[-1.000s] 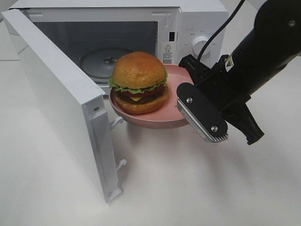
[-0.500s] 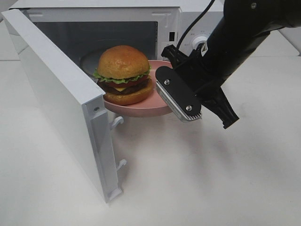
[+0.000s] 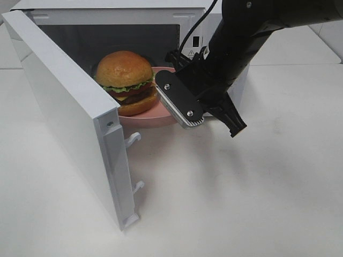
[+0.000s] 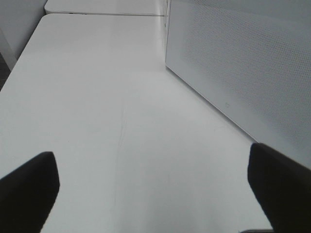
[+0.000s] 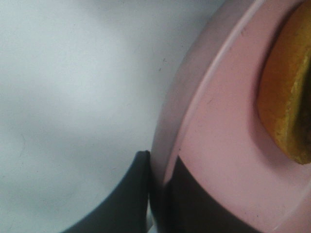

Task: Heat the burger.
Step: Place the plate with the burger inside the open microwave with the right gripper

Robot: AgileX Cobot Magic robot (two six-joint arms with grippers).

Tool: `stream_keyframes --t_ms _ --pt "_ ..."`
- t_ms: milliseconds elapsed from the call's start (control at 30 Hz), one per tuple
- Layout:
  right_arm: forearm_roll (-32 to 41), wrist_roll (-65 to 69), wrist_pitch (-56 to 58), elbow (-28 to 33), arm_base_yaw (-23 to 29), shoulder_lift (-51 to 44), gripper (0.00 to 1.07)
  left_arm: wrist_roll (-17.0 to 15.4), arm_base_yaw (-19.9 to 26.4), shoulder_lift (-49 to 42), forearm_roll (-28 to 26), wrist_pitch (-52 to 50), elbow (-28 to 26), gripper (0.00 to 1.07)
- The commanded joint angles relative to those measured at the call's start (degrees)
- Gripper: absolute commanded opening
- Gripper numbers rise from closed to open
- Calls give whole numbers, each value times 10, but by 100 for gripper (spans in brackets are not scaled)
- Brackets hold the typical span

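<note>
Your right gripper (image 3: 172,92) is clamped on the near edge of the pink plate (image 3: 161,115). In the right wrist view its dark fingers (image 5: 131,194) pinch the rim, one against the outer wall and one on the inner face. The black arm reaches in from the upper right of the overhead view and crosses in front of the microwave's control side.

The burger (image 3: 126,80) sits upright on that plate, towards the side away from your grip, with its bun dome up and its lettuce and patty layers showing. Plate and burger are at the mouth of the microwave (image 3: 107,5), in front of the dark cavity. You cannot tell whether the plate touches the oven floor.

The door (image 3: 64,107) stands wide open on the left, just beside the burger.

Your left gripper (image 4: 155,194) has its fingers spread wide apart, holding nothing, above the white table (image 4: 97,97) next to a white dotted panel (image 4: 243,63).
</note>
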Motion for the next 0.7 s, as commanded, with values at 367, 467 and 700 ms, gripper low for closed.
stream_keyframes --t_ms 367,467,700 --pt "-45 52 -55 -78 -8 44 0 1 2 -9 0 -7 0 98" --pt "-56 61 -54 -92 -8 54 0 1 2 -9 0 -7 0 98" --pt "-75 89 -54 -135 -8 87 0 1 2 -9 0 -7 0 98"
